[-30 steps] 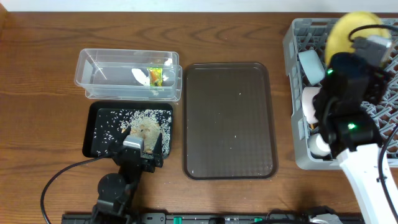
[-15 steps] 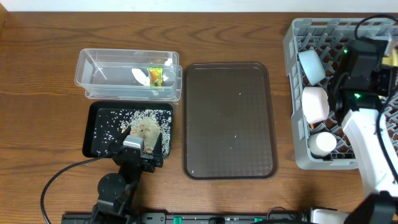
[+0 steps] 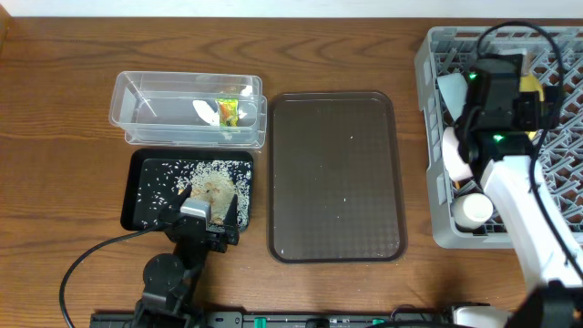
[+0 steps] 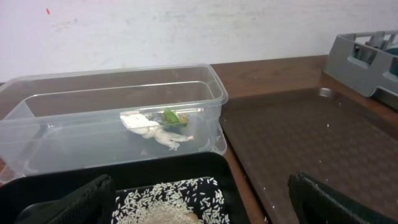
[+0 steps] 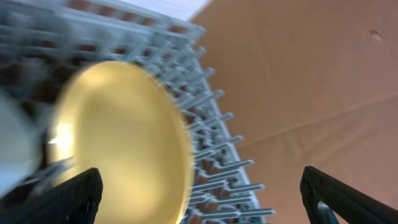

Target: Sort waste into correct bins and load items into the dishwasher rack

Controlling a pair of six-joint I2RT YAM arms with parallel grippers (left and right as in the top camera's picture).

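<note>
Overhead looks straight down on the whole counter (image 3: 55, 82). Left wrist, low, faces the clear tub (image 4: 93, 137) closely. Right wrist, tilted, is close on the yellow plate (image 5: 118, 137) in the dishwasher rack (image 5: 211, 118). Overhead shares both.

Wooden surface against a pale wall

A dark brown wooden surface (image 3: 73, 55) with a clear lengthwise grain fills the overhead view, and a thin white strip runs along its far edge. From the left wrist, a plain off-white wall (image 4: 124, 31) rises right behind that edge, faintly scuffed, with a tiny red speck (image 4: 48, 10) near its top left. The light is soft and even. The right wrist view shows the wood in a warmer orange-brown.
</note>
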